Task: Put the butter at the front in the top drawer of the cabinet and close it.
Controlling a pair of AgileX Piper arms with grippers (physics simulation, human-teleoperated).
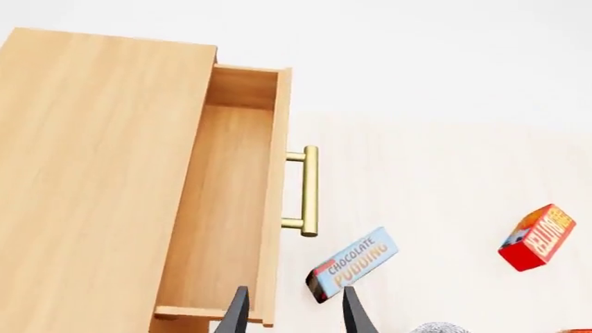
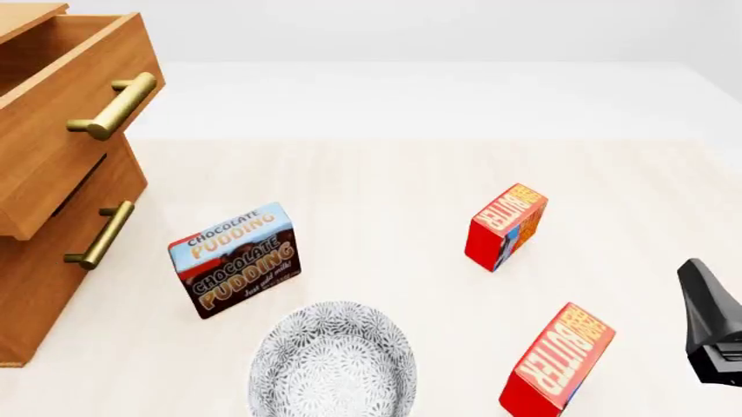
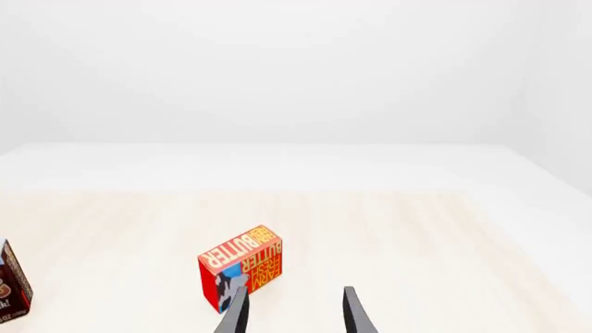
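**Reaching for the front butter, drawer already open**

Standing open, the top drawer (image 2: 52,95) of the cabinet (image 2: 47,287) shows a bare wooden floor in the left wrist view, so the opening step looks done and the pick is the step in hand. Two butter cartons stand on the table (image 2: 383,191). The one at the front, the butter (image 2: 559,360), is nearest the camera in the front view, just left of the right gripper (image 3: 294,309); the other butter (image 2: 506,226) stands further back, well apart from it. A pudding box (image 2: 235,259) and a patterned bowl (image 2: 334,360) lie between the cartons and the cabinet.

The right gripper's jaws are parted and empty. Its wrist view shows one red carton ahead, just off its left fingertip; which of the two that is I cannot say for sure. The left gripper (image 1: 294,312) hangs above the drawer's front edge, jaws likewise apart, holding nothing.

Next, I judge, the right arm must centre its jaws over the near carton, straddle its narrow faces and close, then carry it across past the bowl and pudding box to the drawer.
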